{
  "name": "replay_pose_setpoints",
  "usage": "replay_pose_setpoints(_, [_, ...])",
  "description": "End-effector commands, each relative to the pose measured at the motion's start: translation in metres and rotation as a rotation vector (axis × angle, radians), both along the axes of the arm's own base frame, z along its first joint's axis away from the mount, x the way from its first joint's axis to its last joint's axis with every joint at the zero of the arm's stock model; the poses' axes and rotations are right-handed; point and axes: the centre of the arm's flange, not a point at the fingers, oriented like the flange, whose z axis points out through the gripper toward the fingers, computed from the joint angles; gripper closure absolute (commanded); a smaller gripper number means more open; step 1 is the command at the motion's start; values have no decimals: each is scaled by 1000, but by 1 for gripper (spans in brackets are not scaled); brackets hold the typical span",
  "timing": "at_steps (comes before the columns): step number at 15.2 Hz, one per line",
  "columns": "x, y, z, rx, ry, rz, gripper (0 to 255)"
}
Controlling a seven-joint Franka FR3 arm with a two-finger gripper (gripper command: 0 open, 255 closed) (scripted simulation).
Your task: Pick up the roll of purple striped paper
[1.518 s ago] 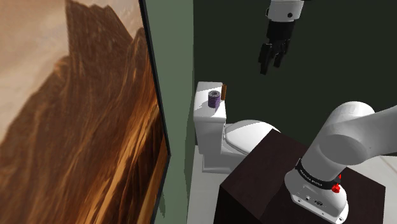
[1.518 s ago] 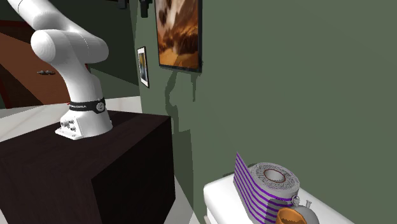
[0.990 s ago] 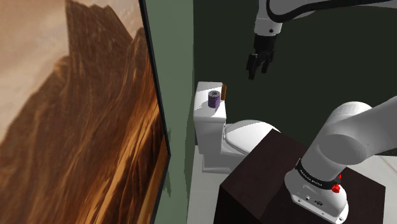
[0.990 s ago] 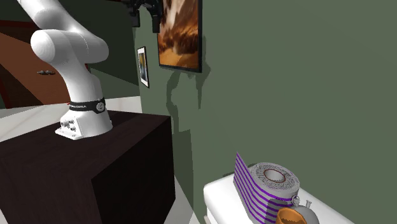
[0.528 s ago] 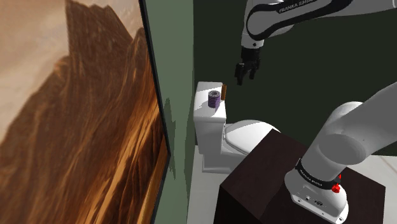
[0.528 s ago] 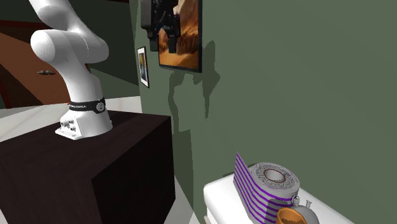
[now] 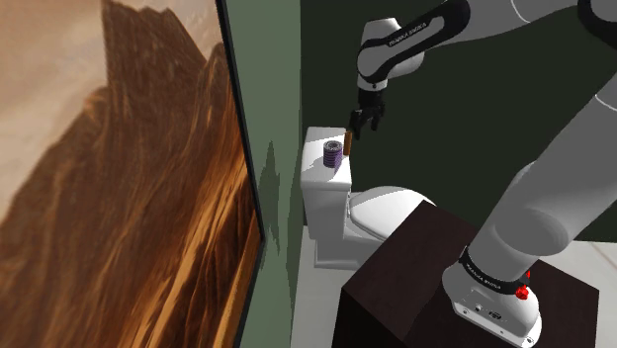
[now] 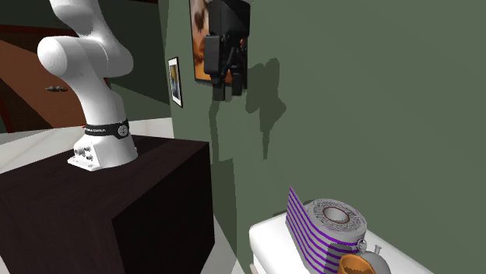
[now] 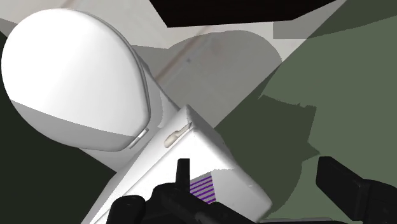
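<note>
Purple-striped roll (image 7: 332,153) stands on white toilet tank (image 7: 320,194) beside green wall (image 7: 282,79); gripper (image 7: 362,125) open.

Roll (image 7: 332,153): purple and white stripes around its side, grey patterned top face with an open core. It stands upright on end on the white tank (image 7: 318,186) lid. A flat striped tail juts from one side.

Paper roll (image 8: 321,232): purple/white stripes. Toilet tank (image 7: 324,193) white. Wall (image 8: 350,117) green. Stand (image 8: 101,214) dk brown.
</note>
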Motion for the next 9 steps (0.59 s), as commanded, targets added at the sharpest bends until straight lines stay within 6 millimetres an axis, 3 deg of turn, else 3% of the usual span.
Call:
replay_pose_setpoints(1, [18, -8, -18, -1, -2, 1, 0])
replay_pose_setpoints(9, [91, -43, -84, -3, -7, 1, 0])
